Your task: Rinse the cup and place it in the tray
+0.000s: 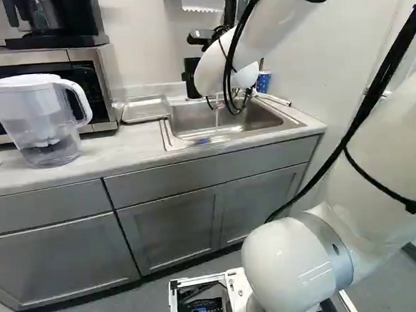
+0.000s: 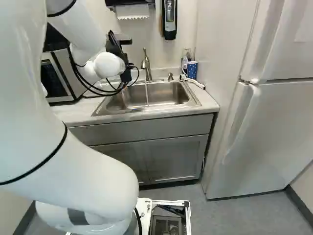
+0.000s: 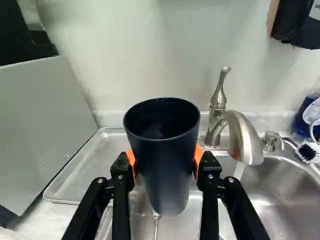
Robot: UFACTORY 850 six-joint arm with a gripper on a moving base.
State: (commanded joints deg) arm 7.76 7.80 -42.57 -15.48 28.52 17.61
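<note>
In the right base view my gripper (image 2: 126,74) is a dark shape above the sink's left part, its fingertips hard to make out. The wrist view shows the gripper (image 3: 165,162) shut on a dark blue cup (image 3: 162,150), one orange pad on either side. The cup's mouth faces up and its inside looks dark. It is beside the faucet (image 3: 242,137), not under it, in front of the sink's edge and the metal tray (image 3: 87,162). Water runs from the faucet into the sink (image 2: 161,93). The tray (image 1: 145,109) lies on the counter against the sink.
A microwave (image 3: 40,125) stands beside the tray. The counter also holds a water pitcher (image 1: 41,121), and a blue patterned cup (image 2: 192,69) stands behind the sink's right corner. A brush (image 3: 307,151) lies near the soap pump (image 3: 270,141). A fridge (image 2: 269,122) stands at the right.
</note>
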